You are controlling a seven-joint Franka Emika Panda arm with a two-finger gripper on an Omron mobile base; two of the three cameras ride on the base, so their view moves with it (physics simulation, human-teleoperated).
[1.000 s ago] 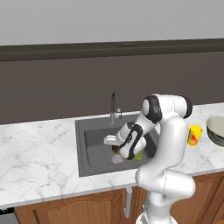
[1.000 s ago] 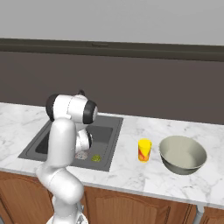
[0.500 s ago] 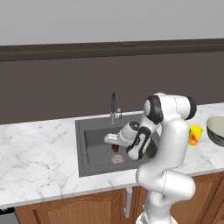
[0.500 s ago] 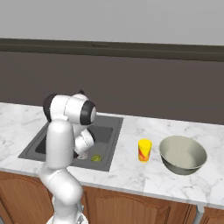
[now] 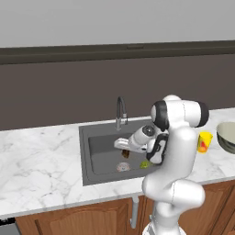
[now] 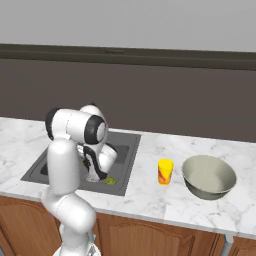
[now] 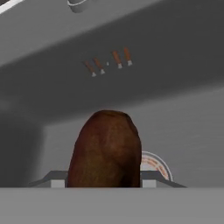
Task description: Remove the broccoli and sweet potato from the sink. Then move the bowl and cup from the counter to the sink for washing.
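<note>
My gripper (image 5: pixel 124 150) is shut on the sweet potato (image 5: pixel 125 154), a dark brown oval lump held just above the floor of the sink (image 5: pixel 98 142). In the hand view the sweet potato (image 7: pixel 107 148) stands big between the jaws, with the round drain (image 7: pixel 154 164) behind it. The yellow-green broccoli (image 5: pixel 146 164) lies on the sink floor to the right of the gripper, also seen as the broccoli (image 6: pixel 110 181) near the basin's front. On the counter (image 6: pixel 175 205) to the right stand the yellow cup (image 6: pixel 165 171) and the grey-green bowl (image 6: pixel 208 177).
The curved chrome faucet (image 5: pixel 120 110) rises behind the basin. The drain (image 5: pixel 123 167) lies below the held potato. White marble counter (image 5: pixel 36 156) stretches left of the sink. A dark wall runs behind, and brown cabinet doors sit below.
The hand has risen a little inside the sink, carrying the sweet potato up off the basin floor. The broccoli, cup and bowl have stayed put.
</note>
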